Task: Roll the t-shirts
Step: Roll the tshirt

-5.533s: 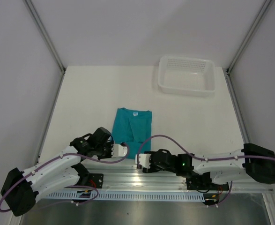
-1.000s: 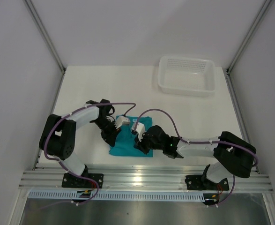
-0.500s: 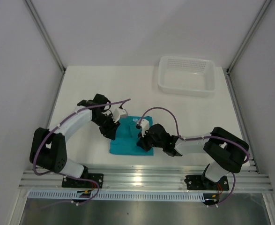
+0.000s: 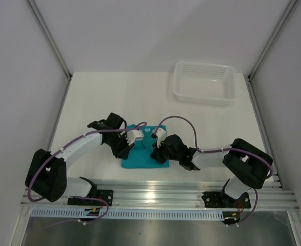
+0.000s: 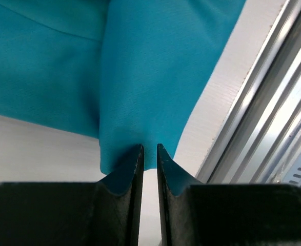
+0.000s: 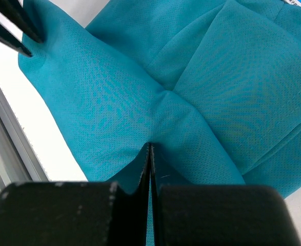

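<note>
- Left gripper [image 5: 148, 149]: fingers nearly together, pinching a corner of the teal t-shirt [image 4: 140, 160].
- Right gripper [image 6: 149, 147]: clenched on a raised fold of the t-shirt.

from above, far part of shirt [image 4: 140, 160] hidden under left wrist [image 4: 120, 142] and right wrist [image 4: 166, 148]; fingertips lost beneath them. in left wrist view, shirt cut off at top and left edges, left gripper [image 5: 148, 149] cut off at its base by the bottom edge, rails [image 5: 273, 118] blurred. in right wrist view, shirt running off top and right edges, label [image 6: 295, 2] clipped at the top corner and unreadable, right gripper [image 6: 150, 147] cut at bottom, left fingers [image 6: 14, 18] cut at the upper left corner.
</note>
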